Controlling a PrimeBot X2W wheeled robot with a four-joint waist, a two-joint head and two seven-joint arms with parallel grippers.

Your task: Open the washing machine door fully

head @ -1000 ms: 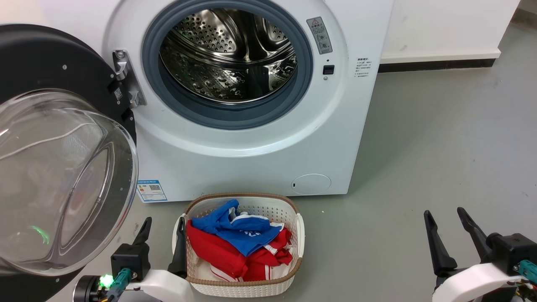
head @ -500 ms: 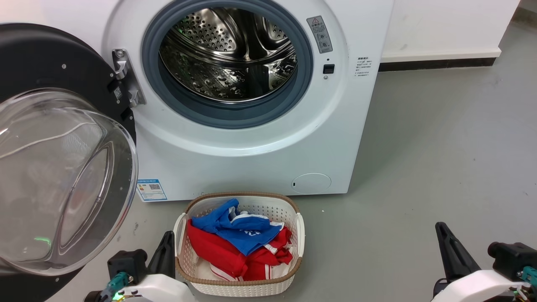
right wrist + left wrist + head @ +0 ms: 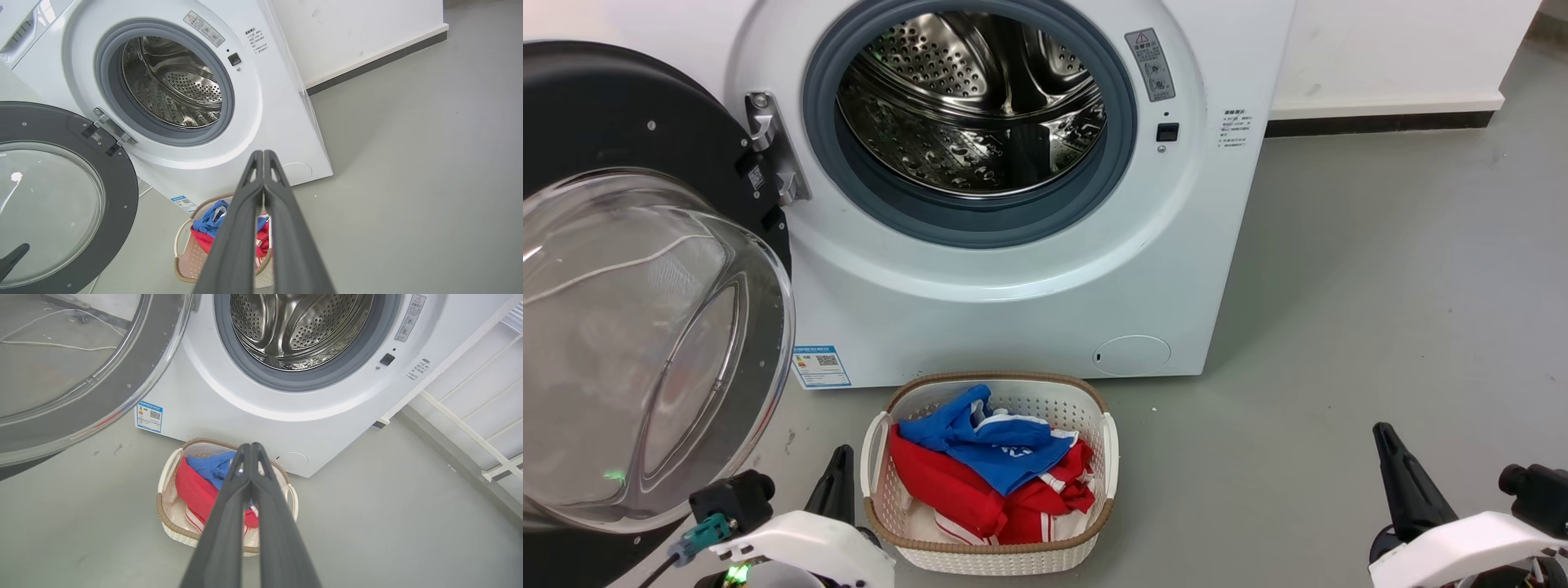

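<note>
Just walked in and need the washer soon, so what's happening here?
A two-armed robot is in front of the washing machine. Its door hangs swung wide to the left, leaving the steel drum exposed. Neither gripper touches it: the left gripper and right gripper are both shut on nothing, high over the floor. A basket of red and blue clothes sits in front.

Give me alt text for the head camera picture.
A white washing machine stands with its round glass door swung wide open to the left, baring the steel drum. A white basket of red and blue clothes sits on the grey floor before it, between the left gripper and right gripper at the bottom edge.
</note>
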